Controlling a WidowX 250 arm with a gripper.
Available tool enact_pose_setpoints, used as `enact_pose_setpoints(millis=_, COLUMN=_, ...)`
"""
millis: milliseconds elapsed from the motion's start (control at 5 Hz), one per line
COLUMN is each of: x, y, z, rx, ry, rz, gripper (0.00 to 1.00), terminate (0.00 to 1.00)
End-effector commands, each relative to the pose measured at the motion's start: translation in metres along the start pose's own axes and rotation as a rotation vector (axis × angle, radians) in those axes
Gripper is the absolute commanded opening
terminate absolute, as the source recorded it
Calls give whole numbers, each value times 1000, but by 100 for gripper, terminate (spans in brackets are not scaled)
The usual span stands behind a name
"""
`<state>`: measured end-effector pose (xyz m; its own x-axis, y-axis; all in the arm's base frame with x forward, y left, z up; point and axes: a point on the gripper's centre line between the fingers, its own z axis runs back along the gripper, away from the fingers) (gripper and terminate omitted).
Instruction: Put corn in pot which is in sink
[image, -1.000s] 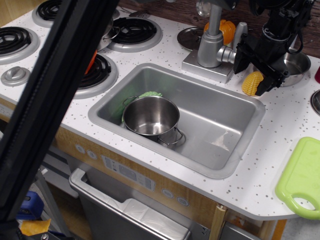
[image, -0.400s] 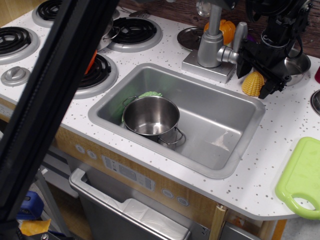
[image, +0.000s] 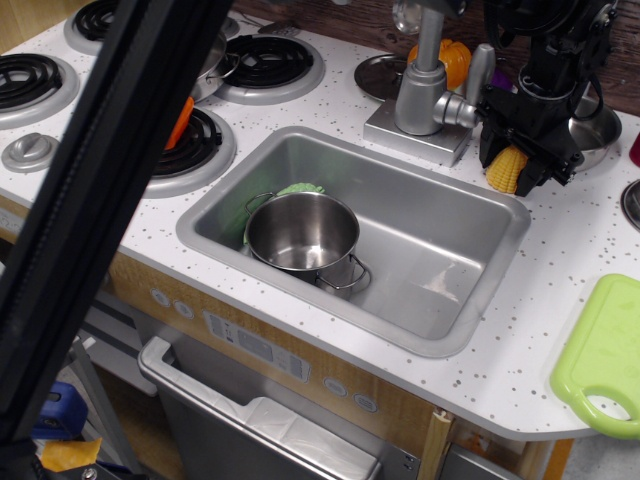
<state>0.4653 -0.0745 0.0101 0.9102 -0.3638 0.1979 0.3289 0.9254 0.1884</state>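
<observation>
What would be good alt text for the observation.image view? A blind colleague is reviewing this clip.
A black robot gripper straddles a yellow toy corn on the white counter right of a grey sink. A shiny steel pot stands empty in the sink's left half, beside a green item.

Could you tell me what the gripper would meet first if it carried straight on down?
The corn, already between the gripper's fingers; just beneath it, probably the countertop, though depth is hard to judge.
</observation>
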Motion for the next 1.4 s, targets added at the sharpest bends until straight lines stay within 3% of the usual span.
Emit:
enact_pose_setpoints(millis=0, x=7, y=6, z=48, rx=66, ry=7, rz=-8, gripper=100, terminate=0)
enact_pose_setpoints(millis=200, x=3, y=8, z=70, rx=108, ry=64, rz=-31, gripper=100, terminate=0)
enact_pose_setpoints(millis=400, x=-18, y=12, z=76, rx=163, ry=84, rz=-44, gripper=100, terminate=0)
enact_pose_setpoints(millis=600, x=-53, y=19, z=77, rx=83, ry=103, rz=33, gripper=100, terminate=0)
enact_pose_setpoints(millis=800, x=-80, y=32, z=75, rx=73, ry=122, rz=24, gripper=100, terminate=0)
enact_pose_setpoints(millis=1000, x=-106, y=50, z=72, rx=92, ry=124, rz=-8, gripper=0, terminate=0)
enact_pose_setpoints(millis=1200, x=-131, y=65, z=66, rx=110, ry=134, rz=-30, gripper=0, terminate=0)
